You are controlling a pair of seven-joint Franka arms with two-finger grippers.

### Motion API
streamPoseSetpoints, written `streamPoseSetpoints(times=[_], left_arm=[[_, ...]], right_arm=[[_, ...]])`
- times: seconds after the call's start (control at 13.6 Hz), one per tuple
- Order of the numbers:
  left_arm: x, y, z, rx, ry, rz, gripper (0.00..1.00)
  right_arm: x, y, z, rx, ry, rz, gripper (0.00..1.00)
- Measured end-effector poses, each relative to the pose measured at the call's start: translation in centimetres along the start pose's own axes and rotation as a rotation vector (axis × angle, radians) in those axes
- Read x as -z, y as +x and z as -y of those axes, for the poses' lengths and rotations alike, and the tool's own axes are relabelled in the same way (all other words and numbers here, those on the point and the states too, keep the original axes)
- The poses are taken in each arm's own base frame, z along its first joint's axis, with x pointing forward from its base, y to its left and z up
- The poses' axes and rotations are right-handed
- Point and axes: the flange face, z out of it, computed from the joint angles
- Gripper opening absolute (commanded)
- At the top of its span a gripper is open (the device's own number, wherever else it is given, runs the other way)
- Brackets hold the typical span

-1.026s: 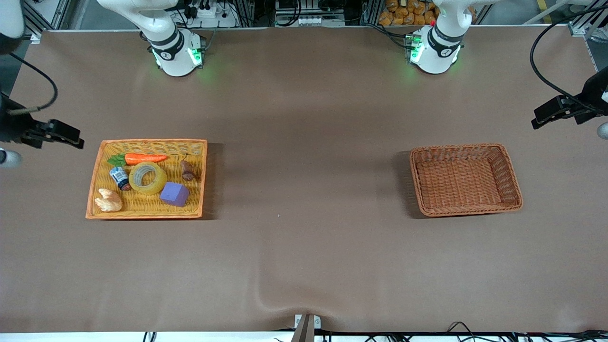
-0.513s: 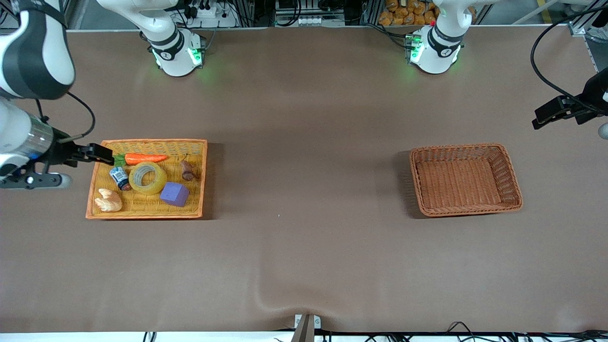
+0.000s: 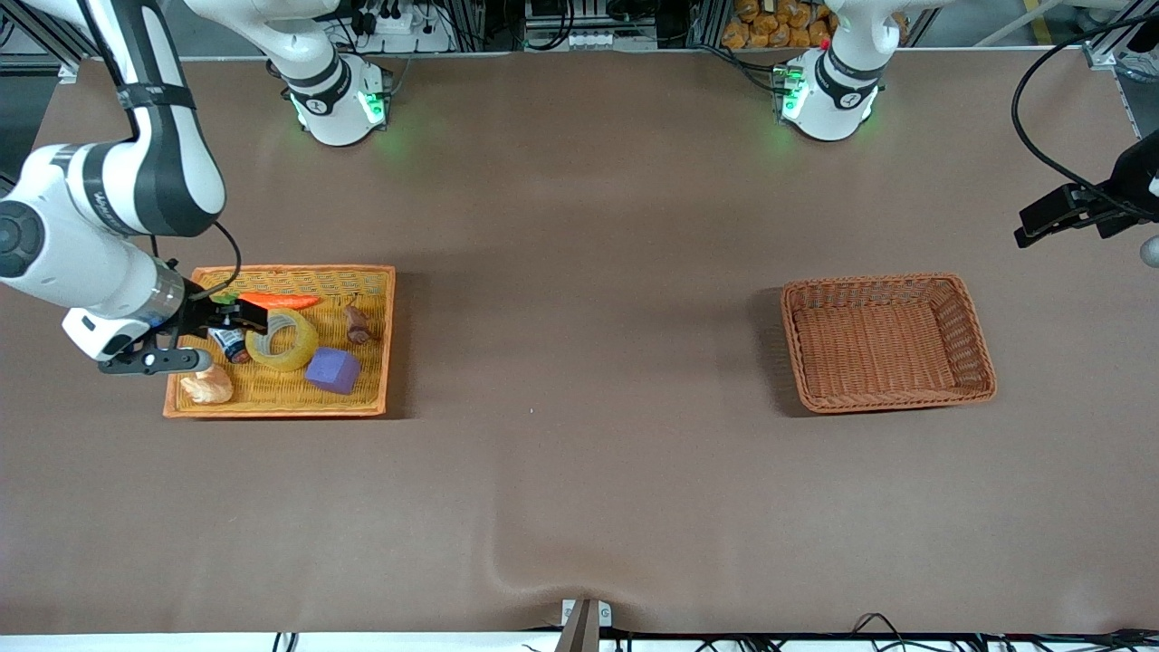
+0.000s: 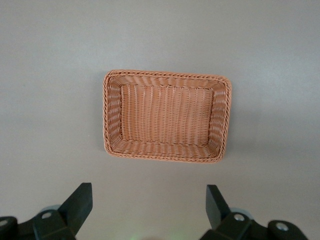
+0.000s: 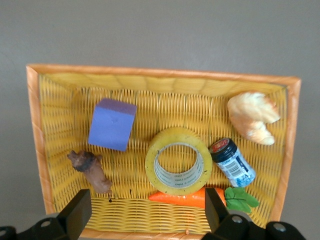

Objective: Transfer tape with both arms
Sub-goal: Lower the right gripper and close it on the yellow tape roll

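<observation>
Black fingers of the right tool [image 3: 246, 317] stand apart above the yellow tray [image 3: 371, 340], over the tape [image 3: 288, 342]. That roll lies flat in the tray between the carrot [image 3: 281, 300], the blue-labelled can [image 5: 233, 162] and the purple cube [image 3: 332, 369]. Toward the other end of the counter [image 3: 579, 471], the left tool [image 4: 149, 210] waits, fingers apart, high over the brown basket [image 3: 973, 344].

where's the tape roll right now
The tape lies flat in the yellow tray toward the right arm's end of the table, between the small can and the purple cube, with the right gripper over its edge.
</observation>
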Motion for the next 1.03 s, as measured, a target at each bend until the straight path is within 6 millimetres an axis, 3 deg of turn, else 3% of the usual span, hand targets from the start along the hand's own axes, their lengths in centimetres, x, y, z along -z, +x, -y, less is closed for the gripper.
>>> streamPoseSetpoints(times=[0.29, 0.44, 0.66, 1.03], left_arm=[[-0.1, 0.0, 0.0, 0.0, 0.0, 0.002, 1.0], [-0.1, 0.1, 0.0, 0.001, 0.0, 0.003, 1.0], [-0.3, 0.2, 0.1, 0.001, 0.0, 0.006, 1.0], [-0.6, 0.4, 0.1, 0.001, 0.0, 0.012, 1.0]], right_arm=[[-5.2, -1.7, 0.0, 0.001, -0.002, -0.013, 1.0], [-6.6, -2.2, 0.0, 0.001, -0.001, 0.0, 1.0], [-8.7, -2.0, 0.0, 0.003, -0.003, 0.015, 1.0], [-14.5, -1.3, 0.0, 0.005, -0.008, 0.037, 1.0]])
